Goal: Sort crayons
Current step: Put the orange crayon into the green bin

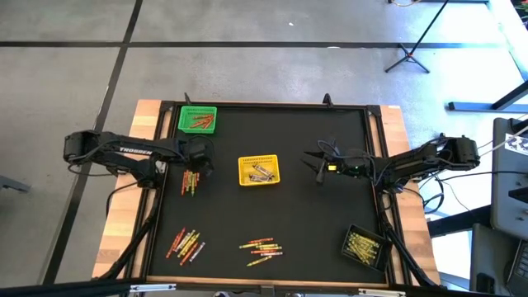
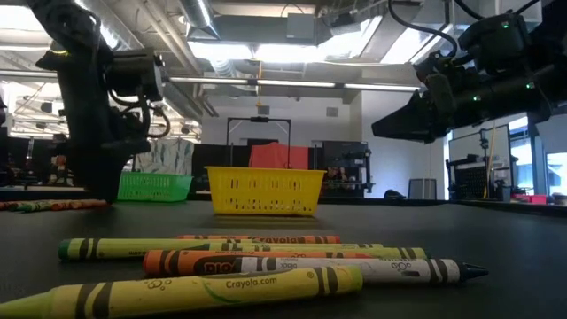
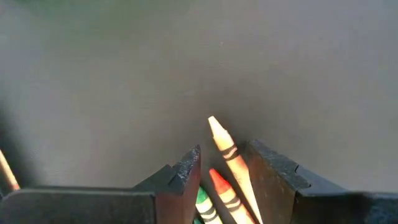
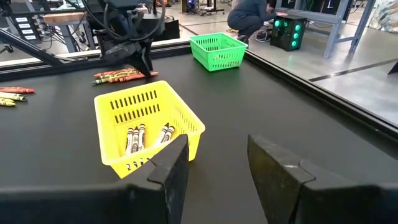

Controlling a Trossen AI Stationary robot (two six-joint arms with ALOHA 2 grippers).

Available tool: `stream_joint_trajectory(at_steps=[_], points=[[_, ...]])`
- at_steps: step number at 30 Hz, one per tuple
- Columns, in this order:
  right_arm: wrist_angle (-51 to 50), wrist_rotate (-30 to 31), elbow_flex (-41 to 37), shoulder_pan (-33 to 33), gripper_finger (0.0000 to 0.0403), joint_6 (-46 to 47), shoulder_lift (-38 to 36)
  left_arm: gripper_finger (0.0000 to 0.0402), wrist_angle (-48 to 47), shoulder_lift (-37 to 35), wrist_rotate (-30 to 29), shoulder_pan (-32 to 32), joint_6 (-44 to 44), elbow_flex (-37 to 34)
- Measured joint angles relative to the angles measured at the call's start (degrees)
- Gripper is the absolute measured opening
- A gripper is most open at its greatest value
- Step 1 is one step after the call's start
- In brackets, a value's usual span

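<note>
Only the left wrist view looks between the left gripper's (image 3: 221, 180) dark fingers, which stand apart, down over a small bunch of paper-wrapped wax crayons (image 3: 225, 152) on the black table mat (image 3: 124, 74): an orange one, a red one and a green one lie in the gap, none of them clamped. From above, this gripper (image 1: 195, 158) sits at the far left of the mat, just near of the green mesh basket (image 1: 198, 120), over one heap of crayons (image 1: 190, 181).

The high view counts three baskets: the green one far left with red sticks inside, a yellow mesh basket (image 1: 259, 169) at the middle, and a black mesh basket (image 1: 365, 246) near right holding yellow sticks. It also shows three loose heaps of crayons: one under the left gripper, one near left (image 1: 186, 244), one near centre (image 1: 261, 248).

The right wrist view shows pale sticks inside the yellow basket (image 4: 147, 127); the right gripper (image 4: 214, 165) hangs above the mat just right of it, fingers apart and empty. A crouching person (image 4: 249, 15) shows beyond the table.
</note>
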Motion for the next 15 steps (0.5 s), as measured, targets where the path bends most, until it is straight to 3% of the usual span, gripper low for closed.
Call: stream_joint_trajectory(at_steps=[9, 15], points=[[0.0, 0.2, 0.0, 0.0, 0.016, 0.0, 0.0, 0.011, 6.8, 0.0, 2.3, 0.1, 3.1, -1.5], [-0.4, 0.5, 0.0, 0.0, 0.016, 0.0, 0.0, 0.0067, 8.8, 0.1, 3.6, 0.1, 5.1, -1.5]])
